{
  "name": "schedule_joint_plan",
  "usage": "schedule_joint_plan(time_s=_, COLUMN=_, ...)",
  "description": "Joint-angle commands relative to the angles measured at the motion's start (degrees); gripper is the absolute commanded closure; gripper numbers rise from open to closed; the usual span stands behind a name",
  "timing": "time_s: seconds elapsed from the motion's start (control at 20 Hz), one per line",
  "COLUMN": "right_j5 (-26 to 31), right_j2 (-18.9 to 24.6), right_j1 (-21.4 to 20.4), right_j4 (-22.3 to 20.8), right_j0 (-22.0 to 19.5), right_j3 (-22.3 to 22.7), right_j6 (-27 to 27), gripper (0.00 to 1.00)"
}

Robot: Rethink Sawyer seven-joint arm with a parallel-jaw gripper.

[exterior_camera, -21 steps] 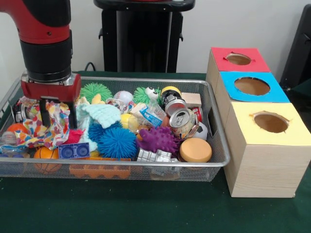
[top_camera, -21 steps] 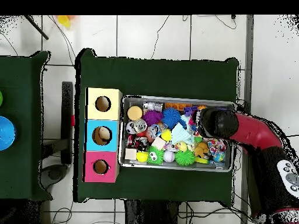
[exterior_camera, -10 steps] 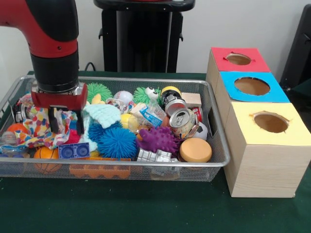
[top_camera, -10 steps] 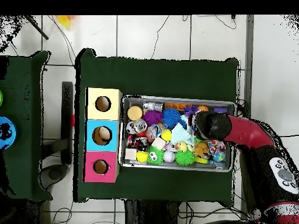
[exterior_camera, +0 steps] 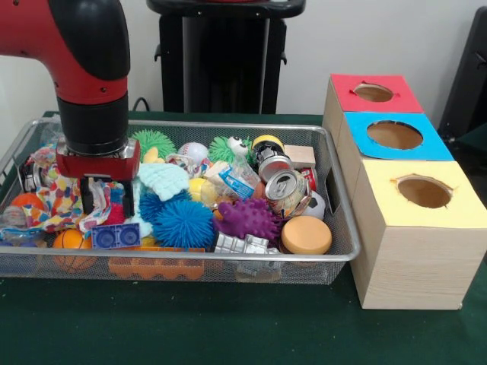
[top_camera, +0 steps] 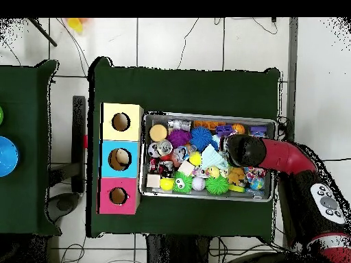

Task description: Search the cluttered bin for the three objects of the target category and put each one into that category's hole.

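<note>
- I have the gripper (exterior_camera: 106, 199) low in the wire bin (exterior_camera: 335, 190), at its end away from the boxes.
- Its two fingers stand apart, straddling patterned cloth (exterior_camera: 57, 199), gripping nothing I can see.
- I can't tell the target category; yellow box (exterior_camera: 415, 228), blue box (exterior_camera: 392, 135) and red box (exterior_camera: 373, 93) line the bin's other end.

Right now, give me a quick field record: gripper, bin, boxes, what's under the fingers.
gripper: gripper open, fingers down among the clutter at one end of the bin
under gripper: colourful patterned cloth
bin: wire mesh bin, crowded with toys and cans
nearby items: blue spiky ball, purple spiky ball, dented can
boxes: red box, blue box, yellow box, one hole each
</note>
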Motion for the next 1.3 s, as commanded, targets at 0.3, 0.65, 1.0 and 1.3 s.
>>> schedule_joint_plan(time_s=0.3, right_j5=-2.4, right_j2=2.5, right_j1=1.3, right_j4=-3.9, right_j0=-1.5, right_j3=0.2, right_j6=-4.0, gripper=1.0)
schedule_joint_plan(time_s=0.65, right_j5=-3.0, right_j2=2.7, right_j1=1.0, right_j4=-3.3, right_j0=-1.5, right_j3=1.2, right_j6=-2.9, gripper=1.0)
schedule_joint_plan(time_s=1.0, right_j5=-3.3, right_j2=3.5, right_j1=0.5, right_j4=-2.4, right_j0=-1.0, right_j3=2.8, right_j6=-1.9, gripper=1.0)
schedule_joint_plan(time_s=1.3, right_j5=6.3, right_j2=3.9, right_j1=-11.5, right_j4=3.6, right_j0=2.1, right_j3=8.9, right_j6=0.4, gripper=1.0)
